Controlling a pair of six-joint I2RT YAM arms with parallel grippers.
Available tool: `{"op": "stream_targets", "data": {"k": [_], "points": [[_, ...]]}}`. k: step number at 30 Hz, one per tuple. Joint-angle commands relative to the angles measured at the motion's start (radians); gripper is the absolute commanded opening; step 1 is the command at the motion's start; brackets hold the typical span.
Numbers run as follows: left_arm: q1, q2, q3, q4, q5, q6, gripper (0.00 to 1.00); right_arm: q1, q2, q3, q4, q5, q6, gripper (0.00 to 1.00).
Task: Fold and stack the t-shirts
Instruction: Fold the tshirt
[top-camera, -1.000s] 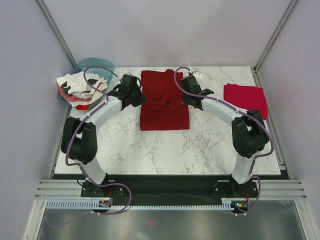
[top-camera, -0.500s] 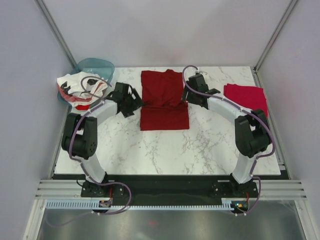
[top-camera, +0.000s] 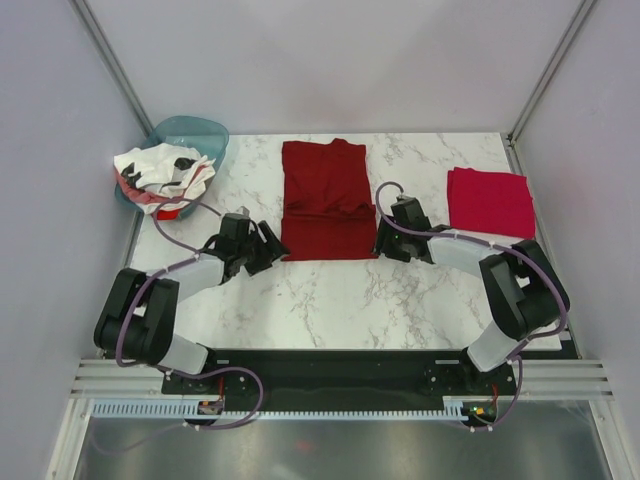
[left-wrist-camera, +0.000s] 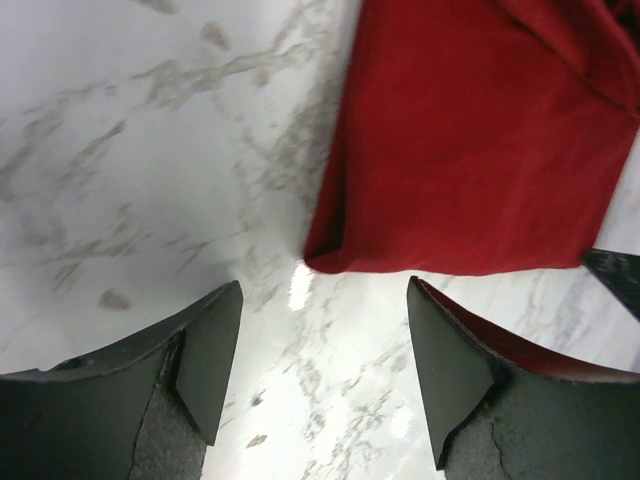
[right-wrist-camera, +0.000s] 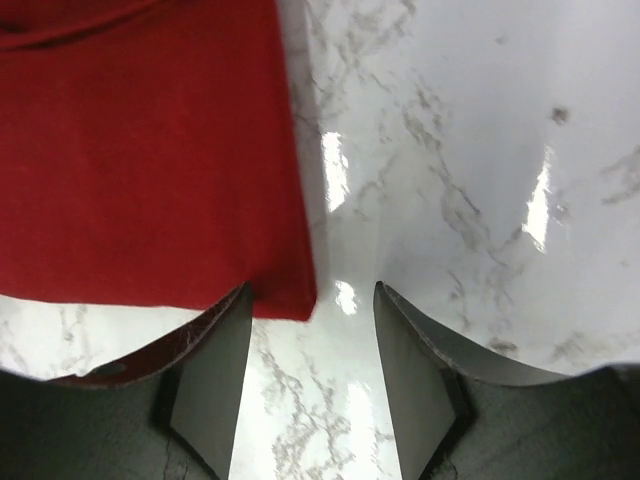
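Observation:
A dark maroon-red t-shirt (top-camera: 328, 200) lies flat as a long rectangle at the middle of the marble table (top-camera: 330, 290). My left gripper (top-camera: 265, 246) stands open just off its near left corner, touching nothing; in the left wrist view that gripper (left-wrist-camera: 323, 292) frames bare marble with the shirt (left-wrist-camera: 480, 140) beyond. My right gripper (top-camera: 386, 243) is open at the near right corner; in the right wrist view that gripper (right-wrist-camera: 312, 292) has the shirt's corner (right-wrist-camera: 140, 150) at its left finger. A folded crimson-pink t-shirt (top-camera: 490, 200) rests at the right. White t-shirts (top-camera: 155, 172) are heaped at the far left.
A teal translucent basin (top-camera: 200, 133) stands at the back left corner, under and behind the white heap. Grey walls and metal frame posts close in the table on three sides. The black base rail (top-camera: 340, 365) runs along the near edge.
Both grippers were shut at the shirt's sides; they have opened, let go and drawn back toward me to the shirt's near corners.

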Motion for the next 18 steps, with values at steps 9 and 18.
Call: {"op": "stream_targets", "data": {"k": [9,18], "points": [[-0.020,0.079,0.000,0.126,0.055,-0.020,0.73,0.000,0.054,-0.040,0.141,-0.109,0.055,0.49],[-0.022,0.157,0.044,0.106,0.049,-0.032,0.54,0.001,0.051,-0.035,0.130,-0.106,0.055,0.18]]}}
